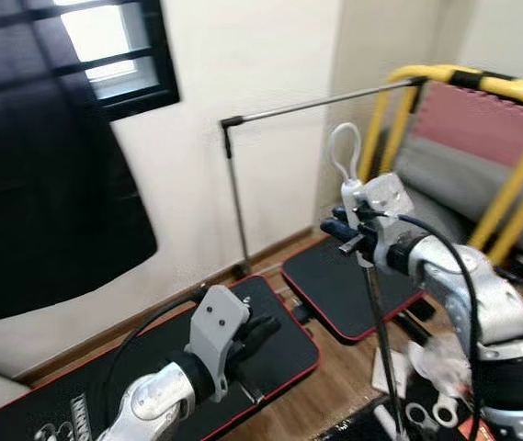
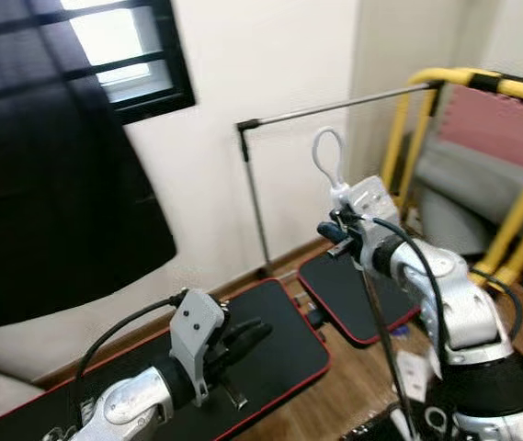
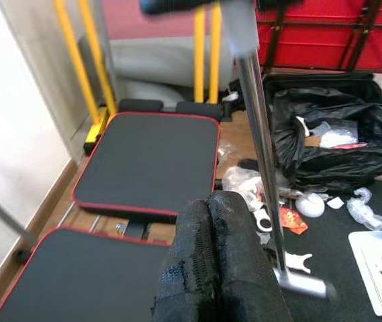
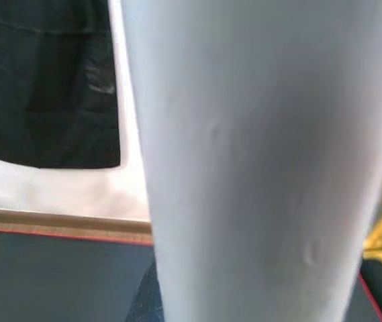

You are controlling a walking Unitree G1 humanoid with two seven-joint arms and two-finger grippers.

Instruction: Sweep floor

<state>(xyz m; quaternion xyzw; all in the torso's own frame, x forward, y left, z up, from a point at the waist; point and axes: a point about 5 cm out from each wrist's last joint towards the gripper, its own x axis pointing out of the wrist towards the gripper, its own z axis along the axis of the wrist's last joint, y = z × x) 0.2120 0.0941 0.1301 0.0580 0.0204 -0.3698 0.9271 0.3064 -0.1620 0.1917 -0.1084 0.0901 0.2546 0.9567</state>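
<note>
Two black mats [image 1: 353, 285] lie on the wood floor [image 1: 335, 386]. The right gripper [image 1: 348, 234] is clamped on one upright broom handle [image 1: 376, 322]. The left gripper [image 1: 252, 335], fingers together, hovers over a mat.

Ahead of us two black red-edged mats [image 1: 335, 280] cover most of the wooden floor [image 1: 344, 390], with just a narrow strip of bare wood between them. A thin metal rail [image 1: 321, 103] on its upright post crosses at chest height before the wall. To our right the yellow frame [image 1: 518, 156] blocks the way, and litter and an open black bag [image 3: 338, 144] crowd the floor there
</note>
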